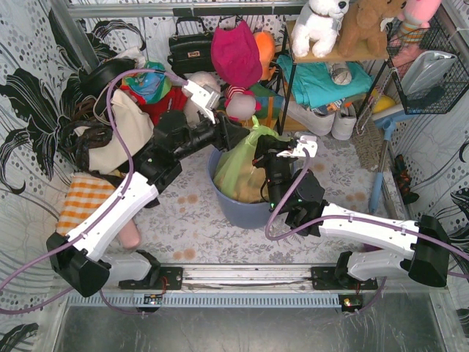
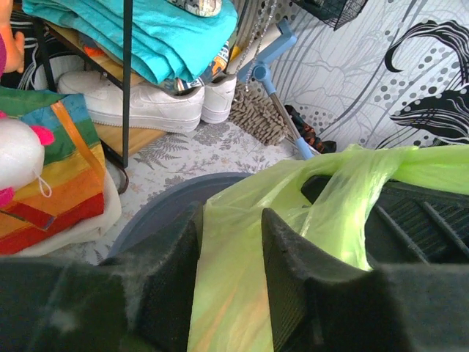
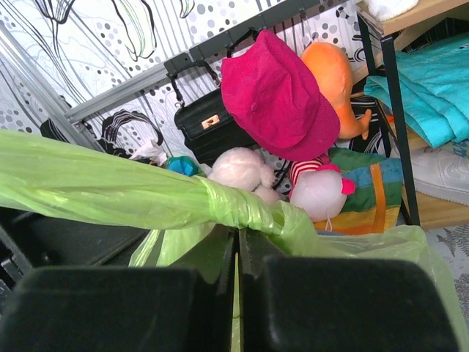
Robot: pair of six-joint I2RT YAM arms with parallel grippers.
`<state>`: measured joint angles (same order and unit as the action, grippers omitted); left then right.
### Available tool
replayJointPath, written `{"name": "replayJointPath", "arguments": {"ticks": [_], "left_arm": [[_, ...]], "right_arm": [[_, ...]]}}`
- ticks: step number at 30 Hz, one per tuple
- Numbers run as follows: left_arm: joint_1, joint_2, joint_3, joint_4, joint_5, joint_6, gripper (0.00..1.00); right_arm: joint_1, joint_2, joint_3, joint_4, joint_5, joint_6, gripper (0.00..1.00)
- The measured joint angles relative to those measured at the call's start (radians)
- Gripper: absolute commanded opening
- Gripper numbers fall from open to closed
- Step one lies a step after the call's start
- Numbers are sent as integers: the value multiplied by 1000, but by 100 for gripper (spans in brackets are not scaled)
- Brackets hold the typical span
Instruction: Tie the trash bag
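Note:
The lime-green trash bag stands in the blue-grey round bin mid-table, with tan scraps showing through. My left gripper is at the bag's top from the left. In the left wrist view its fingers stand apart with the bag film between them, not pinched. My right gripper is at the bag's top right. In the right wrist view it is shut on thin green plastic, just under a wrapped twist in a handle strip stretched off to the left.
A shelf with teal cloth and white shoes stands at the back right. Plush toys, a pink hat and a black handbag crowd the back. A cream tote and an orange checked cloth lie left. A blue mop leans right.

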<state>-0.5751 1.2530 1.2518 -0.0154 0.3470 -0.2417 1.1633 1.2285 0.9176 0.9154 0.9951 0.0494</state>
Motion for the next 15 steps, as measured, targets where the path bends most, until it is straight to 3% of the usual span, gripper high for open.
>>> {"name": "replayJointPath", "arguments": {"ticks": [2,3,15], "left_arm": [[0,7,10,0,10,0,5],[0,9,12,0,16,1,0],[0,-80,-19,1,-28,3,0]], "right_arm": [[0,0,0,-4,0,0,0],[0,0,0,-7,0,0,0],[0,0,0,-32,0,8,0]]}}
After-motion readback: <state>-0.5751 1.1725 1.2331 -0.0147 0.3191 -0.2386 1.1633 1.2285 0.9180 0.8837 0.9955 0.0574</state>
